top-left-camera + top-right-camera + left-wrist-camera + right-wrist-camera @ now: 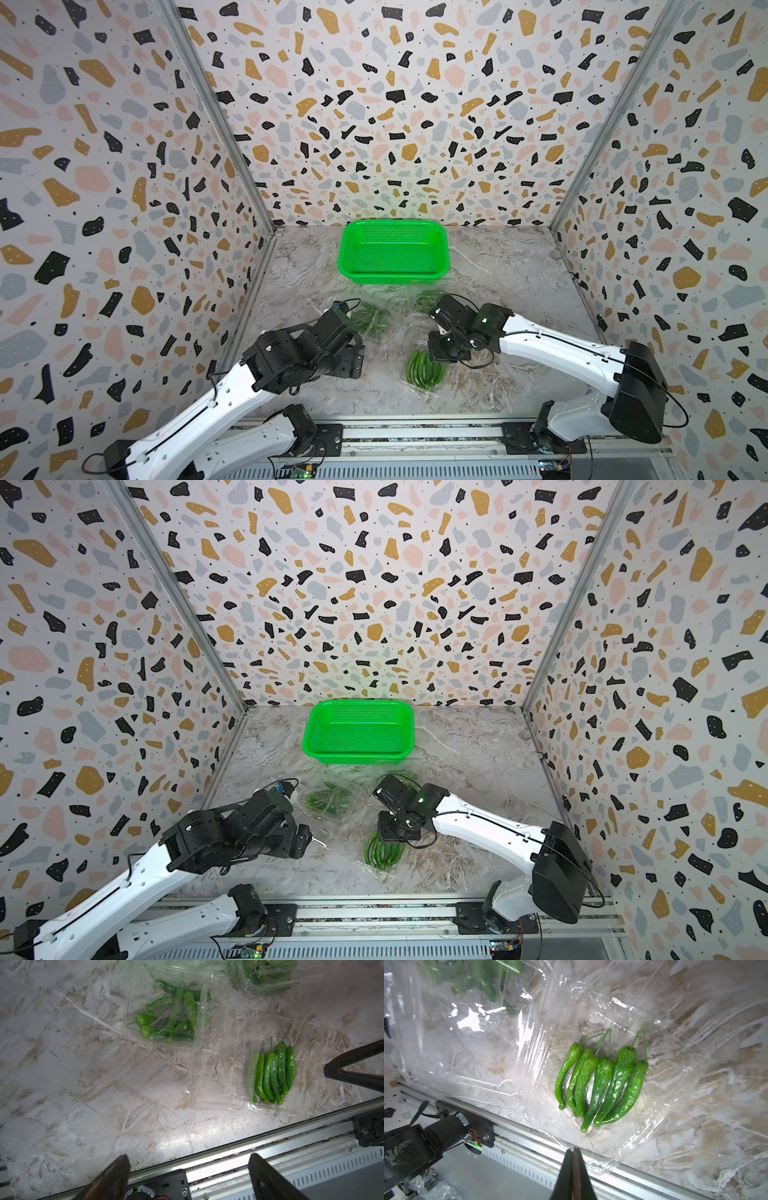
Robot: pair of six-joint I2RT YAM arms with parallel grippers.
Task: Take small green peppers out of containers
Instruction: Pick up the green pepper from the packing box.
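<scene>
Several small green peppers (pixel 602 1084) lie side by side in an open clear container (pixel 643 1136) near the table's front edge, seen in both top views (pixel 424 370) (pixel 382 852). My right gripper (pixel 574 1149) is shut, its tips meeting in the air above this container. A second container (pixel 209 1043) holds a loose heap of peppers (pixel 172 1016) further left (pixel 370 320). A third container (pixel 268 974) with peppers lies behind the right wrist (pixel 426 297). My left gripper (pixel 189 1159) hangs open over the front edge, nothing between its fingers (pixel 116 1178).
A bright green perforated basket (pixel 392 224) with nothing in it stands at the back of the marble table, against the patterned wall. Patterned walls close in both sides. A metal rail (pixel 270 1147) runs along the table's front edge. The front container's flipped-open lid (pixel 216 1084) lies beside it.
</scene>
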